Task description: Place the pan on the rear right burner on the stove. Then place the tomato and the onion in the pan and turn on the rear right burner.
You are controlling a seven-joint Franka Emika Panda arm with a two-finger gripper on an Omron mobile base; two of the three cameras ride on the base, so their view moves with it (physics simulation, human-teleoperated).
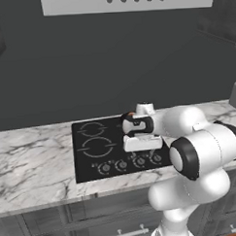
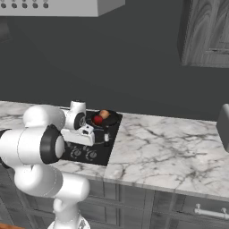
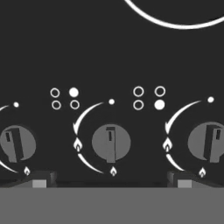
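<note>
Above stove (image 1: 92, 148) knob (image 3: 111, 143), gripper (image 3: 111, 179) wide; knob pointer bar upright.

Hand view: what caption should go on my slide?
Open gripper hovers above the stove's knob.

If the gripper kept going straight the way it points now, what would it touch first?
Most likely the middle knob on the stove: the open gripper looks straight down at it, fingertips straddling it. How far above it hangs is unclear.

The arm (image 1: 199, 150) is showing smooth, rounded white segments joined by dark black bands. Its hand is wearing a white boxy housing, and the gripper (image 3: 111, 178) is ending in two small dark finger tips (image 3: 41, 178).
</note>
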